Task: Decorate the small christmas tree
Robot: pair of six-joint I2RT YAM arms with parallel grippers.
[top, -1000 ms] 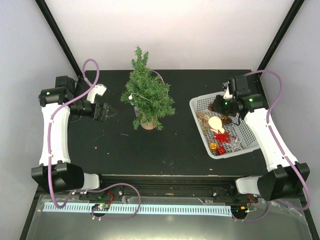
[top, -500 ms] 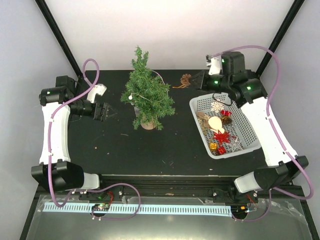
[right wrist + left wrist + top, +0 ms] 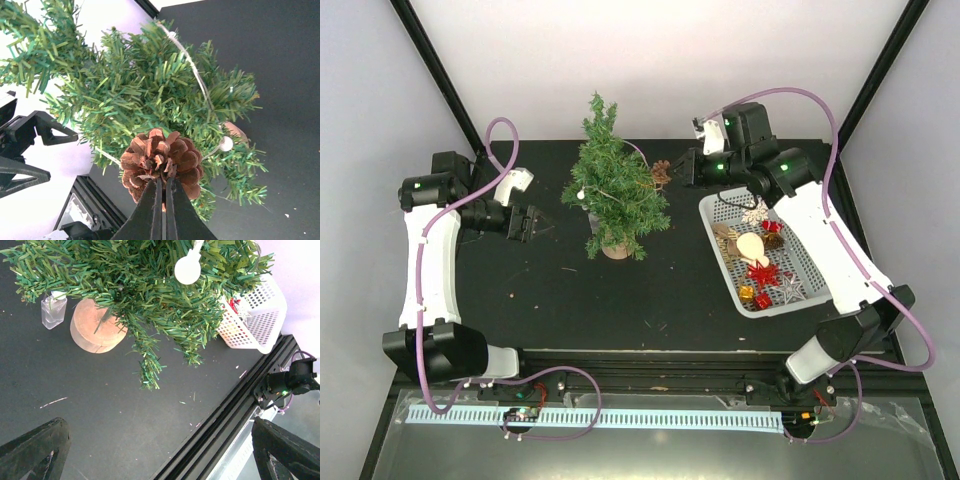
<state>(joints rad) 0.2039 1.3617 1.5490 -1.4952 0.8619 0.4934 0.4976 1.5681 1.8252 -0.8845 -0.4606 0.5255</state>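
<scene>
The small christmas tree (image 3: 613,190) stands at the middle back of the black table on a round wooden stump (image 3: 96,327). A white bead string and a white disc ornament (image 3: 188,269) hang in its branches. A brown pine cone (image 3: 161,161) is pinched at its base by my right gripper (image 3: 164,183), which is shut on it. In the top view the pine cone (image 3: 661,172) hangs just right of the tree's upper branches. Left of the tree, my left gripper (image 3: 535,224) stands open and holds nothing; its fingertips (image 3: 37,447) show at the lower corners of its wrist view.
A white basket (image 3: 719,212) at the right holds several ornaments, among them red bows, a white snowflake and a cream ball. A small clear vial (image 3: 53,310) stands beside the stump. The rail runs along the table's near edge (image 3: 240,405).
My right arm has lifted out of the basket and swung left with the pine cone, from over the basket to just beside the tree. The left arm has stayed still.
</scene>
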